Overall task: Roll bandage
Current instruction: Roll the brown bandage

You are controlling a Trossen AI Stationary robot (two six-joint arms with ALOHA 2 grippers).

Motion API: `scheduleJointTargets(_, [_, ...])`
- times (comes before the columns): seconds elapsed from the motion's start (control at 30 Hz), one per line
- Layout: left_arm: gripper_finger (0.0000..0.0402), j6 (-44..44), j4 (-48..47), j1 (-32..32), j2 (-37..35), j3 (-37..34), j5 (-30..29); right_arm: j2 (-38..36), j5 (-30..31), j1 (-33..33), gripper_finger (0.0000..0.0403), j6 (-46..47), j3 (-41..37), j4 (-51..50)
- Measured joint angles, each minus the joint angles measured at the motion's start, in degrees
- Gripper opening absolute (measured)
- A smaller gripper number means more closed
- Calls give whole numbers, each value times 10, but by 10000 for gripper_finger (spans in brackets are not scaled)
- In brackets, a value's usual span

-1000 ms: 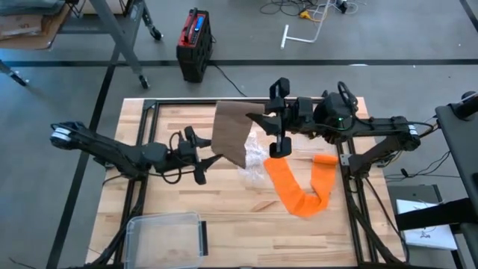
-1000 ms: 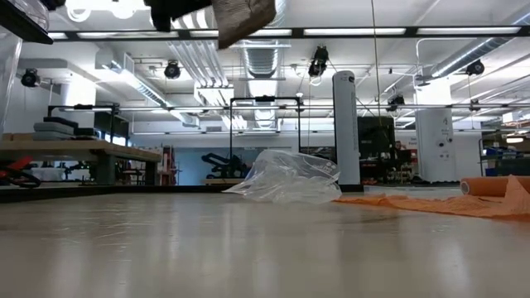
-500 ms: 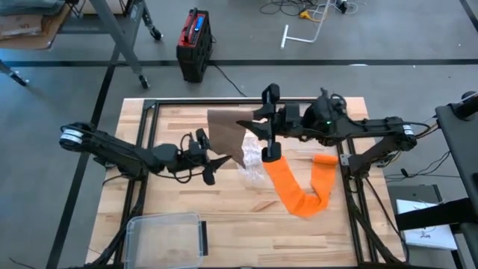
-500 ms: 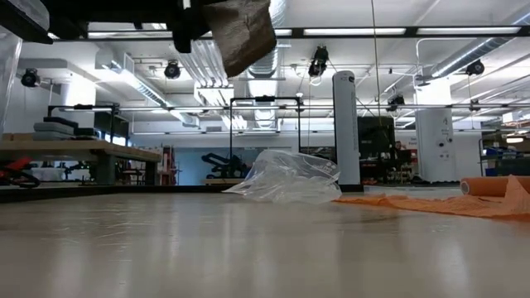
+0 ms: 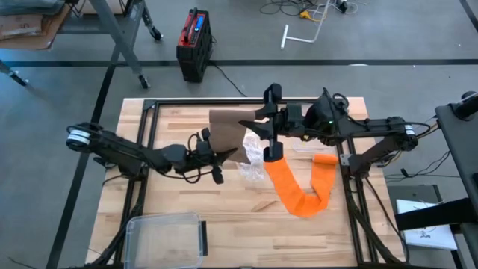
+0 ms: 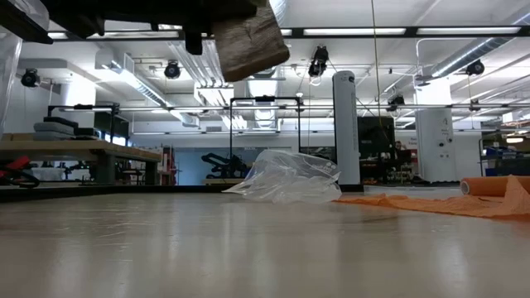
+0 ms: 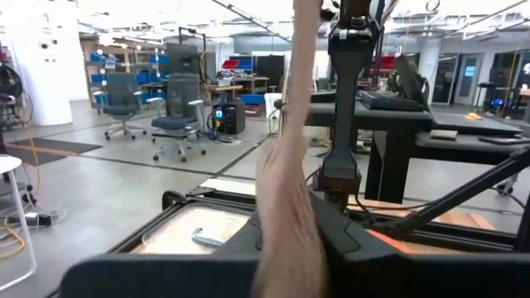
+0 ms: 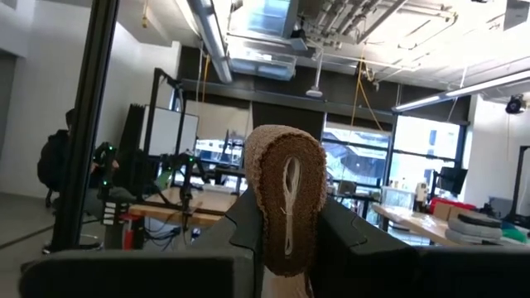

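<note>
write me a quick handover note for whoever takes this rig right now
Left gripper: shut on the lower corner of the brown bandage, which is held in the air over the table.
Right gripper: shut on the bandage's other end, which is rolled up thick between its fingers.
Orange bandage lies unrolled on the table's right part; clear plastic bag beside it; clear box at the near left edge.
Done: brown bandage picked up by both arms.
Left: roll it; the roll looks well under way.

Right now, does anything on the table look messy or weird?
Yes. A crumpled clear plastic bag lies mid-table, and the orange bandage sprawls unrolled in a bent strip beside it. The brown bandage hangs in the air between both claws, not on the table.
</note>
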Motion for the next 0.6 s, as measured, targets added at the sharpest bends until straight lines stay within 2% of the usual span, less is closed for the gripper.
scheduleJointTargets(0.17, [3, -12, -21, 0, -7, -20, -11, -8, 0, 0, 51, -10, 0, 0])
scheduleJointTargets(0.4, [2, -13, -119, 0, -7, -21, -9, -25, 1, -1, 52, -17, 0, -4])
scheduleJointTargets(0.6, [9, 5, -132, -1, -29, -13, -8, -21, 1, -1, 51, -22, 0, -31])
